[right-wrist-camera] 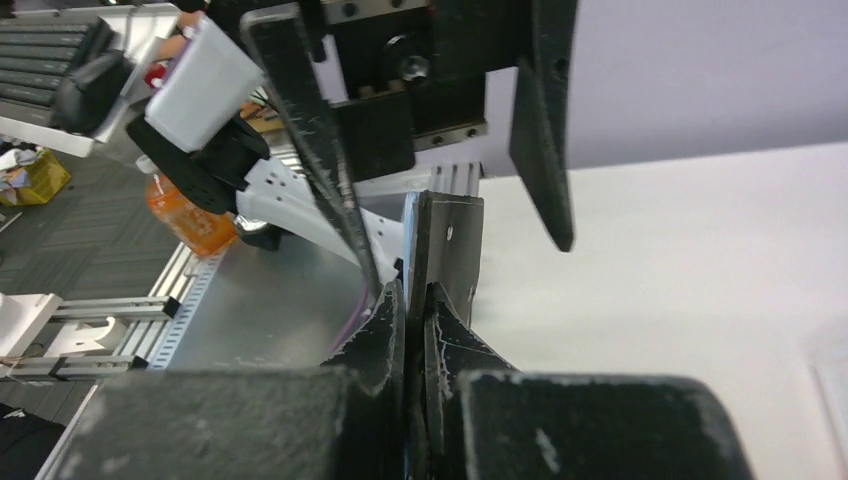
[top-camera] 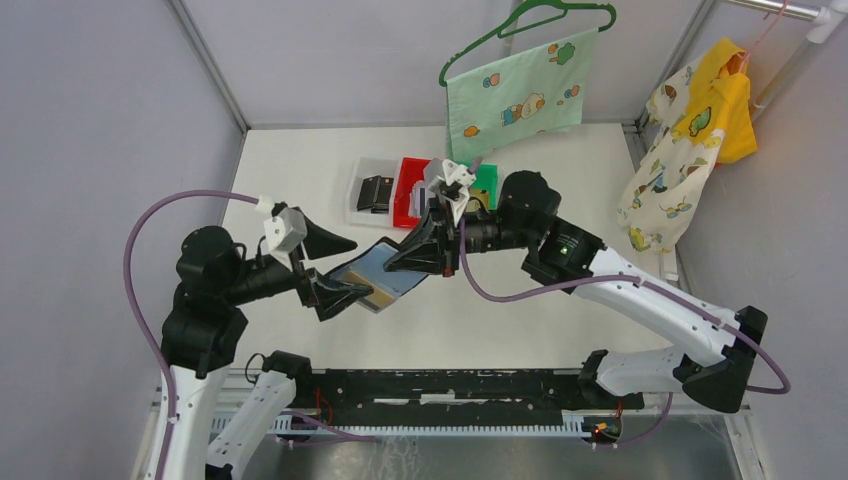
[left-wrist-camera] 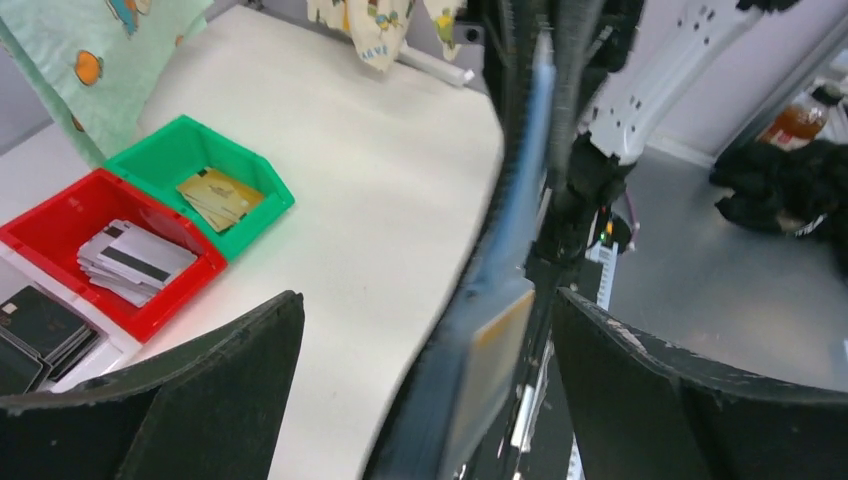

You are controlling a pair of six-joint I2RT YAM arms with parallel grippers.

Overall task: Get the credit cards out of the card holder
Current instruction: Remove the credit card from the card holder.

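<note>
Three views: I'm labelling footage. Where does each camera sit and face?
Top external: above and behind, looking down at the table; both arms show.
Left wrist: faces across the table, past the bins; open left gripper straddles the holder.
Right wrist: faces the left gripper; shut right gripper pinches the holder.
All share the holder.

Card holder blurred, cut off at the bottom edge.

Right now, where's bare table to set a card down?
Bare table left of the clear bin, and the near strip between the card holder and the front edge. Crowded: back centre, where the red bin and green bin sit beside it.
</note>
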